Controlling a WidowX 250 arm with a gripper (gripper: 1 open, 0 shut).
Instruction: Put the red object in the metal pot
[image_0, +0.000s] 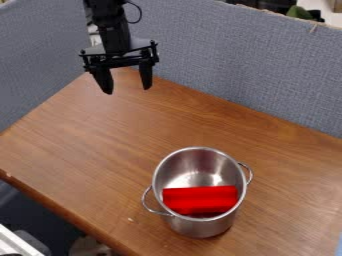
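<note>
the red object (199, 201) lies inside the metal pot (198, 190), resting on its side across the pot's near half, its ends close to the inner wall and the shiny bottom showing behind it. the pot stands upright on the wooden surface (94, 140), toward the near right part of it, with one small loop handle showing at the left of the rim and another at the right. the gripper (126, 82) is well apart from the pot, up at the far left of the surface, pointing straight down from a black arm; its two dark fingers (104, 82) are spread wide with nothing between them, and their tips hang above the wood near the far edge. whether the tips touch the wood cannot be told from this view. behind the surface runs a grey fabric partition (227, 55), which meets the far edge along its whole length.
</note>
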